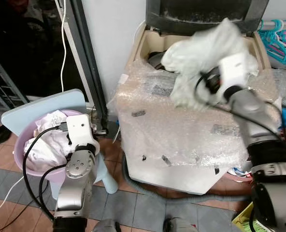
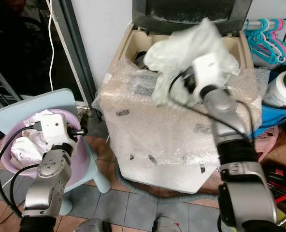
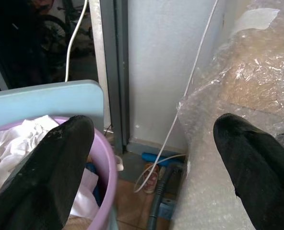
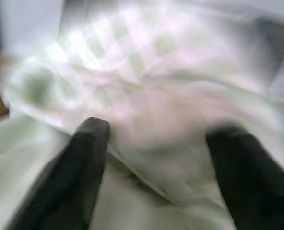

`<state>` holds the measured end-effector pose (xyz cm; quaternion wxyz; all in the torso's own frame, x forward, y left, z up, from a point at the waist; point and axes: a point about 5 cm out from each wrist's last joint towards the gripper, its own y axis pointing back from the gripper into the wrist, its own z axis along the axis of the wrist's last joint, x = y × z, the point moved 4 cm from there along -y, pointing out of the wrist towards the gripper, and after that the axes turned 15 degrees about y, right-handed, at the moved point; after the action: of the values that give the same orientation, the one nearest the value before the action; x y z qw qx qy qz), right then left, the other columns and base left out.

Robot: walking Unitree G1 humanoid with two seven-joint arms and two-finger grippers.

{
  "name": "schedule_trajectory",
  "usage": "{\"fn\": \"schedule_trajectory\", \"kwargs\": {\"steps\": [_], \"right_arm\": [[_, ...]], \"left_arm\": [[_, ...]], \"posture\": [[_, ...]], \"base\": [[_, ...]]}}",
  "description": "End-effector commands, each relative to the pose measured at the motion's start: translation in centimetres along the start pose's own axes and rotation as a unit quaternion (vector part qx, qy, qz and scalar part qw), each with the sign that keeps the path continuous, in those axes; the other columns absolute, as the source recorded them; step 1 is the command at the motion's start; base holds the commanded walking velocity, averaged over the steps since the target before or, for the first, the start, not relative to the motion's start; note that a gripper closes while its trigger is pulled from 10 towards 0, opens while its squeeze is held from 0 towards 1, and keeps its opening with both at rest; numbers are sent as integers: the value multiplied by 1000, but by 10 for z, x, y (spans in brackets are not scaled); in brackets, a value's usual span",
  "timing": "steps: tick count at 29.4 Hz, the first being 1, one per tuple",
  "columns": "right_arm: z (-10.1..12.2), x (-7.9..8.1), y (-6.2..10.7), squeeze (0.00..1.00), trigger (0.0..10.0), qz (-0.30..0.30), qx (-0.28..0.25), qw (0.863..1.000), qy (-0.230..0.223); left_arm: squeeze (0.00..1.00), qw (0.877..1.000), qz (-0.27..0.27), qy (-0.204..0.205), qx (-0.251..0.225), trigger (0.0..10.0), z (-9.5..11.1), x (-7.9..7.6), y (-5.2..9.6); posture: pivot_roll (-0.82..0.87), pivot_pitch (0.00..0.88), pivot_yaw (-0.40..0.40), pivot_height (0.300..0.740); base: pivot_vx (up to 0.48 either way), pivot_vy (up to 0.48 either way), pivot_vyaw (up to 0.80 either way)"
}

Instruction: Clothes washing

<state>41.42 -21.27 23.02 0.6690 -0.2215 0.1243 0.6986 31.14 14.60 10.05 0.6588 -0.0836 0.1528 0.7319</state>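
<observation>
Draping over the right tool [image 4: 154,143], a blurred, seemingly pale garment [image 1: 201,48].

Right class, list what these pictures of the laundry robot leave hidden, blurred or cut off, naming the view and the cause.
- White garment: motion-blurred in the eye views and right wrist view; its type cannot be told.
- Right tool: fingers apart around cloth; whether they grip it is unclear.
- Washer drum: contents covered by the garment and bubble wrap.
- Purple basin: partly blocked by the left arm; the left tool stands open.
- White jar: cut by the right eye view's edge.
</observation>
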Motion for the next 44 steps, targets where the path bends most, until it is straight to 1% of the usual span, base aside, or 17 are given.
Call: {"fn": "schedule_trajectory", "kwargs": {"steps": [1,5,6,10,11,13,16,17,19,22,23,24,25,26,32,35,44], "right_arm": [[16,-6,-2,992,10000,-15,-29,999,-11],[28,-18,-3,910,10000,-48,-54,997,-19],[35,-18,-2,573,10000,-57,-73,995,-23],[37,-16,-1,573,10000,-56,-78,995,-23],[39,-11,2,43,10000,-48,-87,995,-25],[40,-7,5,0,10000,-44,-94,994,-26],[50,50,39,0,10000,109,-155,981,-34],[50,50,39,0,10000,109,-155,981,-34],[31,78,52,0,10000,211,-124,969,-37],[15,91,62,0,10000,265,-97,959,-17],[-2,97,64,0,8706,284,-61,957,8],[-11,99,66,0,8706,292,-43,955,26],[-18,99,66,0,1843,290,-28,956,42],[-24,98,66,0,0,283,-15,958,51],[-29,91,60,0,0,248,12,967,58],[-26,75,45,0,0,198,18,979,35],[-21,52,27,0,0,149,14,989,-5]], "left_arm": [[0,1000,-3,-3,1,10000,1,-3,0],[0,1000,6,-3,1,10000,0,-1,-1],[0,1000,22,-4,1,10000,0,2,-2],[0,1000,28,-4,1,10000,0,3,-2],[0,1000,31,-3,0,10000,0,4,-2],[0,999,33,-2,-1,10000,0,4,-2],[0,999,32,-2,-4,10000,2,6,0],[0,999,32,-2,-4,10000,2,6,0],[0,1000,23,-2,-3,10000,1,3,-1],[0,1000,17,-1,-3,10000,2,0,-2],[0,1000,13,-1,-5,10000,3,-2,-3],[0,1000,12,0,-6,10000,3,-2,-4],[0,1000,11,0,-6,10000,4,-2,-4],[0,1000,11,0,-6,10000,4,-3,-4],[0,1000,11,-1,-2,10000,2,-3,-3],[0,1000,14,-2,-4,10000,3,-1,-4],[0,1000,8,7,-1,10000,4,-4,-5]], "posture": [[-49,52,52,740],[-49,52,52,740],[-55,53,54,740],[-53,52,52,740],[-52,51,51,740],[-50,51,50,740],[-47,43,48,740],[-47,43,48,740],[-52,39,50,740],[-54,36,51,740],[-55,36,51,740],[-55,35,51,740],[-55,34,51,740],[-55,34,51,740],[-48,40,52,740],[-46,38,51,740],[-41,32,53,740]], "base": [[0,0,0],[0,0,0],[0,0,0],[0,0,0],[0,0,0],[0,0,0],[0,0,0],[0,0,0],[0,0,0],[0,0,0],[0,0,0],[0,0,0],[0,0,0],[0,0,0],[0,0,0],[0,0,0],[0,0,0]]}}
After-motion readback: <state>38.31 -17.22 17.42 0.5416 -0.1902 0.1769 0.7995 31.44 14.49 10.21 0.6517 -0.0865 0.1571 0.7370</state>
